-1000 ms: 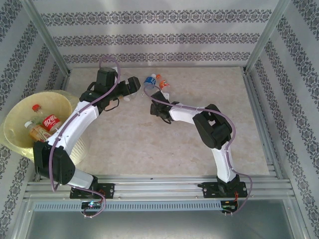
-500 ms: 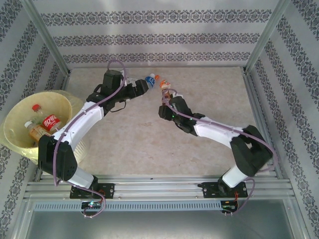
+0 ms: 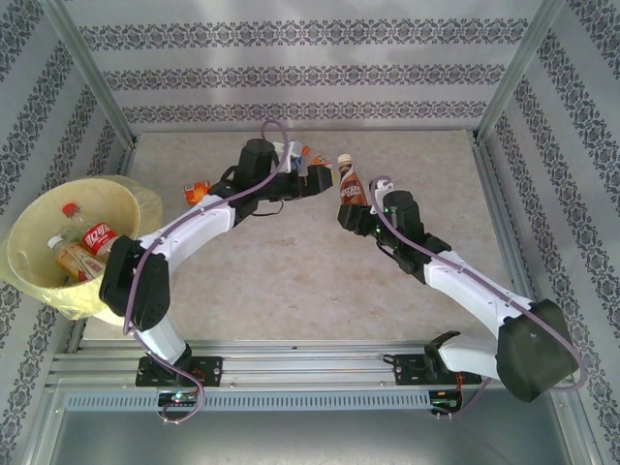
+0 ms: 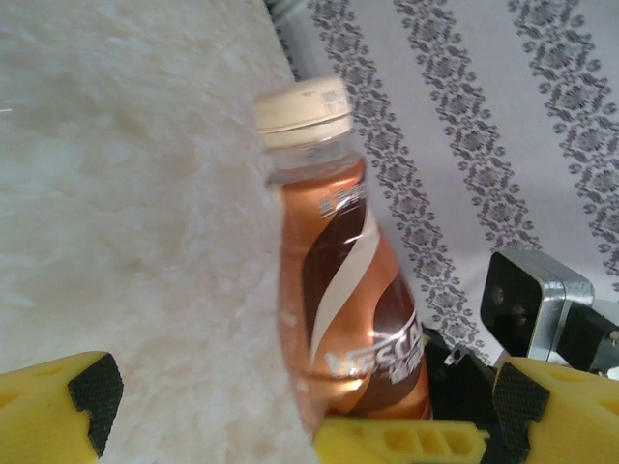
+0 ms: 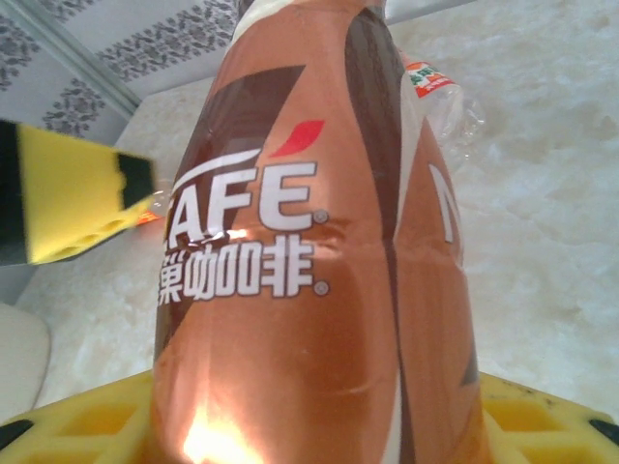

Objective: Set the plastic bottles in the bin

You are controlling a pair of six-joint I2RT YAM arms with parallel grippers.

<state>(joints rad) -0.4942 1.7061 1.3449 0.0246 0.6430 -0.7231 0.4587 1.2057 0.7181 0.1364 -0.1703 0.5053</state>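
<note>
My right end effector (image 3: 353, 209): pinching the brown coffee bottle (image 3: 347, 180) by its lower body, bottle upright, cap up.
My left end effector (image 3: 316, 180): spread wide, bottle just ahead.
Bin (image 3: 73, 186): far left, my left arm nearer.

Right wrist view: I read white capitals "AFE" on the copper-brown sleeved plastic bottle (image 5: 309, 242), with white characters "巢咖啡" directly beneath. Left wrist view: same bottle (image 4: 353, 290), white "ESC", ends cut off. Orange-and-green label on the clear bottle (image 5: 437, 97): illegible.
</note>
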